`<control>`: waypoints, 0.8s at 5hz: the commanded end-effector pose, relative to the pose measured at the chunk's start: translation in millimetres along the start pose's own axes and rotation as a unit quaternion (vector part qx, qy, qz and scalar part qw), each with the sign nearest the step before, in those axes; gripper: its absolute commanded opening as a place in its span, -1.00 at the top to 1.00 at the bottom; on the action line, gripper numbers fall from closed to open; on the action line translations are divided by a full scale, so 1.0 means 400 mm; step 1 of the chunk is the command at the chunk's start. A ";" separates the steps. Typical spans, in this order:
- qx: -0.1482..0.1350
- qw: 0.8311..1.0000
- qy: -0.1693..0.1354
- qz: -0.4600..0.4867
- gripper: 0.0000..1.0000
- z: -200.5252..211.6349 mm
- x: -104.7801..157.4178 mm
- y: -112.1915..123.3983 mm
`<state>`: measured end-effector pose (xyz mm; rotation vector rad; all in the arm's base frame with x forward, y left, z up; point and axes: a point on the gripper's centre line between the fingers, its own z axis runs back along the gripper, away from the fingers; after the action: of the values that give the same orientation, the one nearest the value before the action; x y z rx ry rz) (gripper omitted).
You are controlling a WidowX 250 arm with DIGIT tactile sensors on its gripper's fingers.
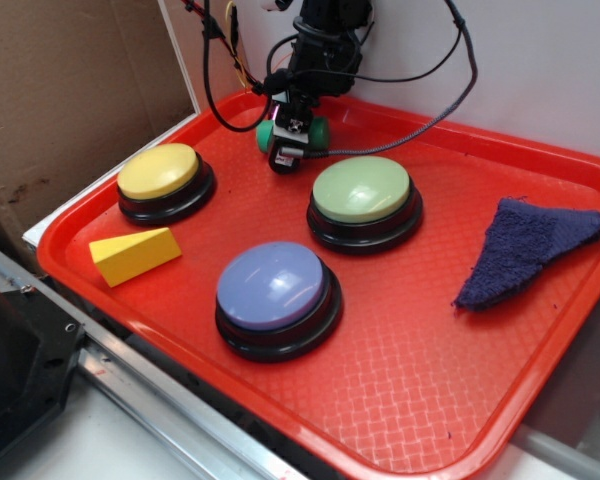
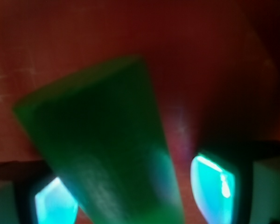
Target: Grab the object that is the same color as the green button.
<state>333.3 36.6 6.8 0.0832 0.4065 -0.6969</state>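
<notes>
Your gripper (image 1: 291, 135) sits at the tray's 12 o'clock, fingers spread around the small green cylinder (image 1: 320, 133). In the wrist view the cylinder (image 2: 107, 149) leans between them, not pinched yet. It is round and smooth, so I think it could roll or tip away if you squeeze off-center. The shiny green button (image 1: 362, 190) sits near, at 5 o'clock from the cylinder. Don't bump it.

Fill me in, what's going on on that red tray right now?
The gripper is down at the back of the red tray, its jaws straddling the green cylinder, just behind the green button. The wrist view shows the cylinder filling the gap between the jaws. They haven't clamped yet. The yellow wedge sits untouched.
</notes>
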 end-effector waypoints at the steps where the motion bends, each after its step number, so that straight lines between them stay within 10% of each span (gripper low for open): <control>1: 0.019 0.999 -0.020 0.038 1.00 0.022 -0.008 0.022; 4: 0.022 0.997 -0.030 0.063 1.00 0.043 -0.031 0.036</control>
<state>332.5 42.5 6.2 0.1049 0.4094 -0.6170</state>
